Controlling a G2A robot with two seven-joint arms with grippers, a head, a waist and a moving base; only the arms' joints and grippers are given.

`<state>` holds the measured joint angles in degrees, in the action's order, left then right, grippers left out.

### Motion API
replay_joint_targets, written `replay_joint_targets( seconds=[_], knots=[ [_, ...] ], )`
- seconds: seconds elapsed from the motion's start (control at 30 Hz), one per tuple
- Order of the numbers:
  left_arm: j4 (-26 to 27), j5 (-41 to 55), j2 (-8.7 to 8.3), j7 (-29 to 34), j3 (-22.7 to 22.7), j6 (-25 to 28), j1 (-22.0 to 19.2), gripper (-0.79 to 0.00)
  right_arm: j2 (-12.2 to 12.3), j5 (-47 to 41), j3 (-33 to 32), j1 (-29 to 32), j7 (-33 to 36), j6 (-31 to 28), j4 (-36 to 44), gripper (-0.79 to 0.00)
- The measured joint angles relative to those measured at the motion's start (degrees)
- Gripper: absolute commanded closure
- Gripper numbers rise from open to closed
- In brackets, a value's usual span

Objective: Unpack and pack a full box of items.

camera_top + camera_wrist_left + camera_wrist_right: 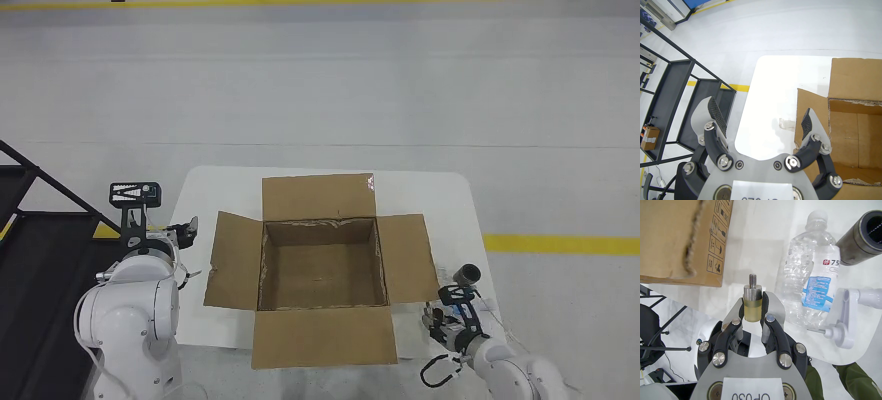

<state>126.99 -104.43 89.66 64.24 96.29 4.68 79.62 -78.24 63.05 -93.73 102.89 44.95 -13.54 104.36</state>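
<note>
The cardboard box [677,237] has a column of black framed handling pictograms on its side wall, one of them an umbrella. The clear plastic bottle [800,262] bears a label [817,291] with a red mark, large dark digits and a blue block of unreadably small print. White tags with dark characters sit on the right gripper [753,302] and the left gripper [761,121].

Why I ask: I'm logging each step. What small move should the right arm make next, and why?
Probably lift the right gripper, shut on the threaded bumper, and carry it over the near flap into the open box. The box looks empty, while the bottle, dark cylinder and white crank lie outside beside it, so packing seems due.
</note>
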Motion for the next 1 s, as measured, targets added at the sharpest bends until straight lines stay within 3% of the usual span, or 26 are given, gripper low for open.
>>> replay_joint_targets(
  seconds=[0.3, 0.4, 0.5, 0.53, 0.7, 1.0],
  knots=[
    [0.0, 0.0, 0.00, 0.0, 0.0, 0.0, 0.0, -0.785, 0.0, 5.8, 5.8, -3.7, -0.8, 5.5, -5.2, 0.000],
    [0.0, 0.0, 0.00, 0.0, 0.0, 0.0, 0.0, -0.785, 0.0, 7.0, 6.8, -4.8, -1.1, 6.7, -6.6, -0.034],
    [0.0, 0.0, 0.00, 0.0, 0.0, 0.0, 0.0, -0.785, 0.0, 7.0, 7.6, -5.9, -1.3, 7.5, -7.7, -0.092],
    [0.0, 0.0, 0.00, 0.0, 0.0, 0.0, 0.0, -0.785, 0.1, 7.2, 7.8, -6.1, -1.3, 7.7, -8.0, -0.151],
    [0.0, 0.0, 0.00, 0.0, 0.0, 0.0, 0.0, -0.785, 0.2, 7.9, 8.6, -7.0, -1.3, 8.5, -9.3, -0.182],
    [0.0, 0.0, 0.00, 0.0, 0.0, 0.0, 0.0, -0.785, 0.6, 7.7, 9.0, -7.4, -1.3, 8.9, -9.5, -0.351]
  ],
)
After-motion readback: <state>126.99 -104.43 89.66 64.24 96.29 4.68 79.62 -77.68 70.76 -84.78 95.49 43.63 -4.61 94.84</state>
